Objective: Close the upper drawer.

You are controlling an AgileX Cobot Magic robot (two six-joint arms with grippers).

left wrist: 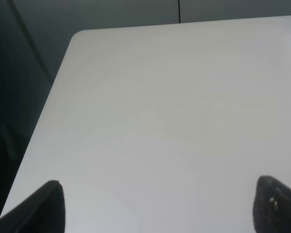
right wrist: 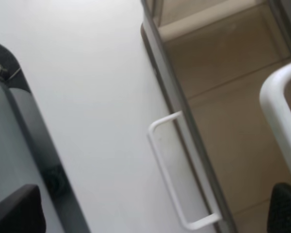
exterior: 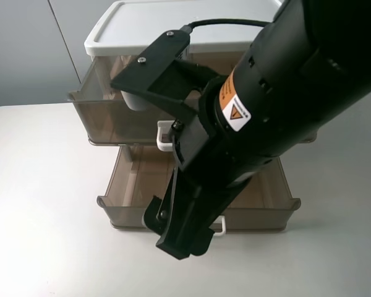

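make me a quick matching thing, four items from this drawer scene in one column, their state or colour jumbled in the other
Things:
1. upper drawer
2. lower drawer
3. left claw
4. cabinet top

States:
a. open over the table
b. solid white
c. brown, pulled out farthest
d. brown, pulled out partway

Pairs: 1-d, 2-c, 3-a, 4-b

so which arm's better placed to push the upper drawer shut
Right. The right gripper hangs just in front of the upper drawer, its white handle close by one of the fingers in the wrist view. The left gripper faces only table, with no drawer in its view.
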